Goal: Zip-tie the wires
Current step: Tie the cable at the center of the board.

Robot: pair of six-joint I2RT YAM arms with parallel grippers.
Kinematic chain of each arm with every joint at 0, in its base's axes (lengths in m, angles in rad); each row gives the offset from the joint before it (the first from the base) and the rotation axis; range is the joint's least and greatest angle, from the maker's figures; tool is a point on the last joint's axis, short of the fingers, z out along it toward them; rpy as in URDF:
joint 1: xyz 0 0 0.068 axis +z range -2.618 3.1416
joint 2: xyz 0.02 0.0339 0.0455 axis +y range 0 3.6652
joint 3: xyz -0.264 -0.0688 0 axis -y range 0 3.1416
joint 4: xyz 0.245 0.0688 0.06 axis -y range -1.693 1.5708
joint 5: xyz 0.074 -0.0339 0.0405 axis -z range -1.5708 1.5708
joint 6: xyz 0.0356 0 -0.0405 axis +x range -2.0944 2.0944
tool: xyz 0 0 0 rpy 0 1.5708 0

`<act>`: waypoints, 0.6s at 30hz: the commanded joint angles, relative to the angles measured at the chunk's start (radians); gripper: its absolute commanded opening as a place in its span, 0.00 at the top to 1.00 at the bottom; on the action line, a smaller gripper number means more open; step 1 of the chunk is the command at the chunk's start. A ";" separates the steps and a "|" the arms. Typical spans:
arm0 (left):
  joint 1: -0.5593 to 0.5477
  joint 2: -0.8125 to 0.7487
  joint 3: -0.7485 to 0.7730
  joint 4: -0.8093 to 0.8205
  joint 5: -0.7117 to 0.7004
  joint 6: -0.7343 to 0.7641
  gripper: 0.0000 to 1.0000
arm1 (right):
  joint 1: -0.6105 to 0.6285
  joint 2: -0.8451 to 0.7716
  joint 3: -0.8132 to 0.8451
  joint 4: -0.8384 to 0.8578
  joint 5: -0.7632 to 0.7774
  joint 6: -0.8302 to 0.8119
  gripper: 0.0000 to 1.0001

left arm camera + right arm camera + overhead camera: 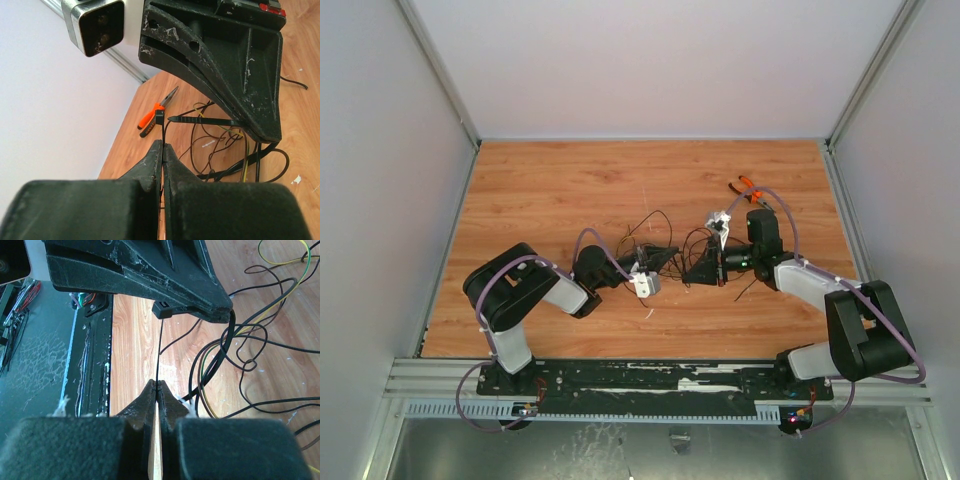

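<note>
Black zip tie (200, 120) sits clamped in left gripper (163, 150) and right gripper (157, 386) jaws, wires (250, 326) seemingly partly hidden.

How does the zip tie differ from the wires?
The zip tie is a single strap with a blocky head; the wires are many strands in loose loops. The zip tie is pinched by the left gripper and the right gripper; the wires sprawl over the table. The zip tie is all black; the wires include a yellow strand. Both are thin, mostly dark.
</note>
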 commanded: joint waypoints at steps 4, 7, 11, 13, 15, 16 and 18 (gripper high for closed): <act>-0.009 0.011 -0.004 0.063 -0.009 -0.005 1.00 | -0.004 -0.019 -0.011 0.015 -0.019 0.006 1.00; -0.009 0.013 -0.005 0.064 -0.008 -0.007 1.00 | -0.005 -0.018 -0.008 0.019 -0.018 0.009 1.00; -0.010 0.013 -0.005 0.063 -0.009 -0.005 1.00 | -0.005 -0.019 0.001 0.020 -0.024 0.007 1.00; -0.011 0.014 -0.005 0.065 -0.008 -0.005 1.00 | -0.005 -0.022 0.000 0.014 -0.026 0.002 1.00; -0.011 0.016 -0.005 0.067 -0.009 -0.006 1.00 | -0.004 -0.025 -0.004 0.007 -0.025 -0.003 1.00; -0.012 0.017 -0.005 0.067 -0.009 -0.006 1.00 | -0.004 -0.027 -0.006 0.006 -0.024 -0.004 1.00; -0.010 0.017 -0.006 0.067 -0.009 -0.005 1.00 | -0.004 -0.028 -0.011 0.009 -0.023 -0.003 1.00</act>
